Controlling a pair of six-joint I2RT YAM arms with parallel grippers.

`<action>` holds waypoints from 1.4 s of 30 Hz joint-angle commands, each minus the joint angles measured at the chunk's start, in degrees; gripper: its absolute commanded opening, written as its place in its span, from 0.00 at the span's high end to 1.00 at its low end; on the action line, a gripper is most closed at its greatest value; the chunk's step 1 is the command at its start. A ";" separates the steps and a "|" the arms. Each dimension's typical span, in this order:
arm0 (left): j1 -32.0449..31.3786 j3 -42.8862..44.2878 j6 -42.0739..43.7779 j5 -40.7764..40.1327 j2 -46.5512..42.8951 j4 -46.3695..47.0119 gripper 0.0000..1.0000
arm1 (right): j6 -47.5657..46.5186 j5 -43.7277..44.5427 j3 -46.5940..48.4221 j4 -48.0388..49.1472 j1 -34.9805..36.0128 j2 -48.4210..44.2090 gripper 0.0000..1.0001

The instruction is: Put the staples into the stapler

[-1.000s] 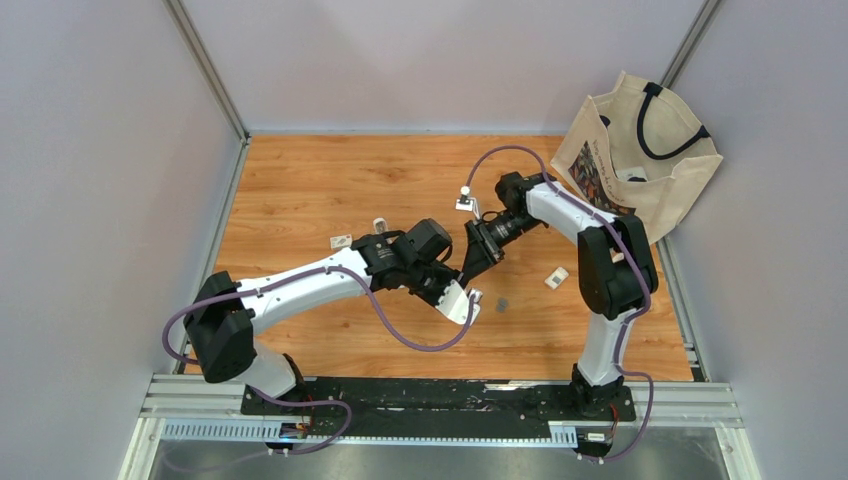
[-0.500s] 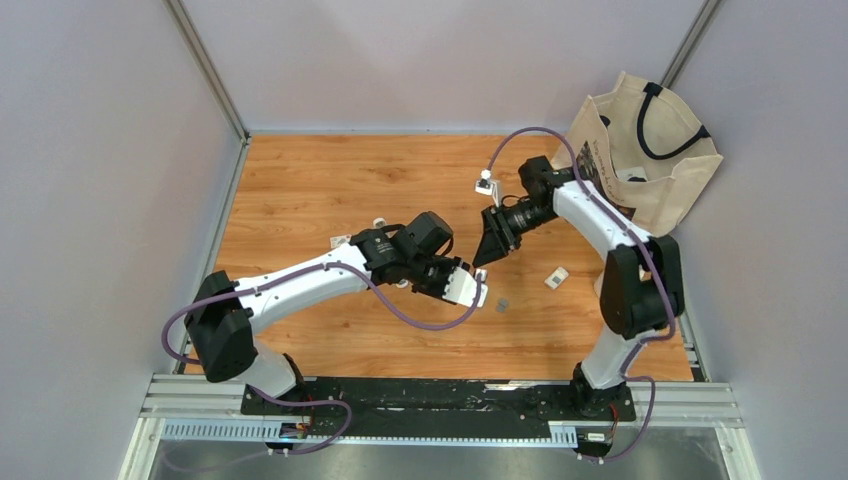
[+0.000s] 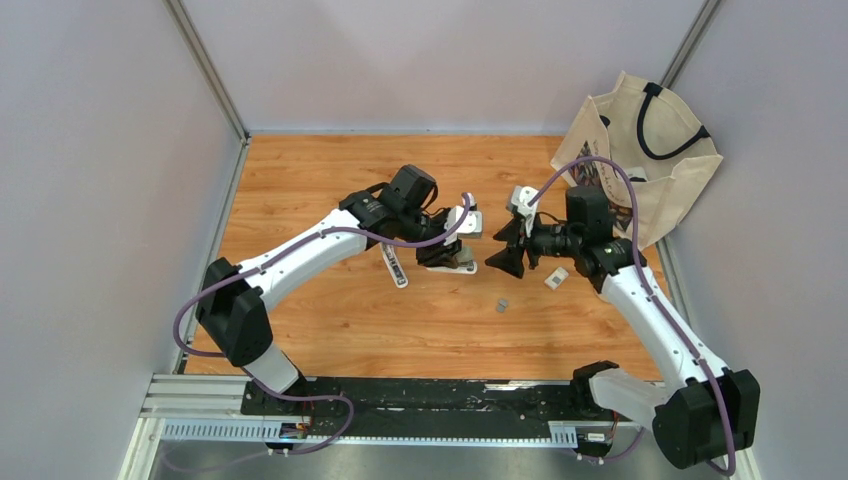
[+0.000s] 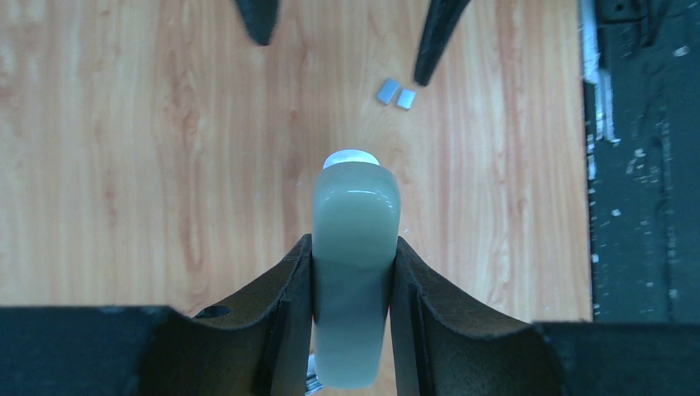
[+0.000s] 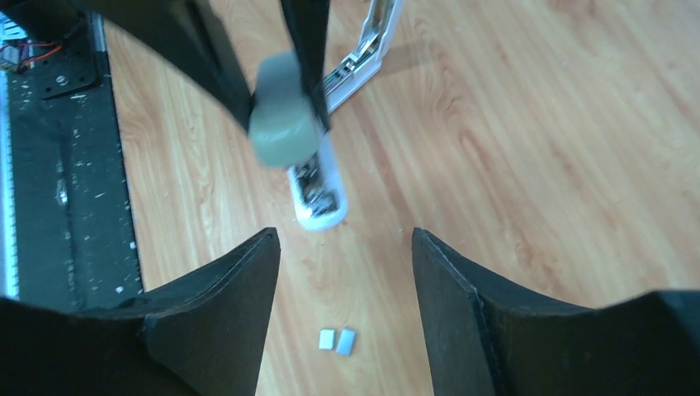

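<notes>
Bare wooden worktop (image 3: 300, 180). My left hand (image 4: 355, 256) is clamped on the stapler (image 4: 355, 214), hinged open. The staples (image 3: 502, 303), 2 short pieces, lie loose nearby. My right hand (image 5: 342, 247) hangs spread above them; I'd move level to the stapler and grip it.

Left arm (image 3: 300, 255) and right arm (image 3: 655, 320): white link shells, bulky black joint housings, black blocks at the base ends. A purple cable (image 3: 178, 325) loops loose along each arm. Left gripper (image 4: 353, 243) and right gripper (image 5: 345, 235) are matte black, with fingers (image 5: 466, 305) broad at the root and tapering to blunt wedge tips.
</notes>
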 commanded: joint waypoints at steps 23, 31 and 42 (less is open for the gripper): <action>-0.27 4.15 -9.19 11.75 2.65 4.23 1.00 | -5.35 -11.27 0.26 4.81 3.76 5.98 0.28; -0.01 3.98 -10.86 12.80 2.12 5.29 1.00 | -5.35 -5.38 -0.88 7.35 6.40 8.45 0.27; 1.05 3.89 -11.56 13.24 1.94 5.81 1.00 | -9.21 -5.11 -1.32 3.67 6.93 8.45 0.31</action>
